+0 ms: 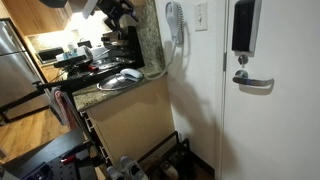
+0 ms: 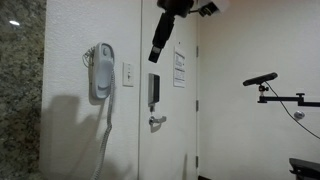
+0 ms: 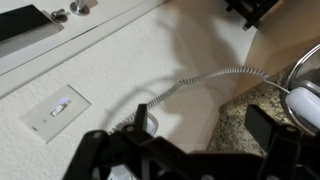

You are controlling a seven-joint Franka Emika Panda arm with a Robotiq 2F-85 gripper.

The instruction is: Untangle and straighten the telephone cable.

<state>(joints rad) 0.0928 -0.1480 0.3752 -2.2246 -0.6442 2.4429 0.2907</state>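
Note:
The white wall phone base (image 2: 100, 72) hangs on the wall in both exterior views (image 1: 175, 20). The thin whitish-grey telephone cable (image 2: 105, 138) hangs down from it and loops by the counter corner (image 1: 186, 47). In the wrist view the coiled cable (image 3: 205, 78) runs across the wall from near the left finger to the counter edge. My gripper (image 3: 200, 120) is open and empty, its black fingers spread well off the wall, with the cable beyond them. It also shows in both exterior views, high up (image 2: 160, 47) and above the counter (image 1: 120, 15).
A granite counter (image 3: 235, 115) with pans and a bowl (image 1: 118, 78) stands beside the phone. A light switch plate (image 3: 55, 110) is on the wall. A white door with a lever handle (image 2: 155, 121) and a dark panel (image 1: 245, 25) is close by. A camera stand (image 2: 265, 80) is across the room.

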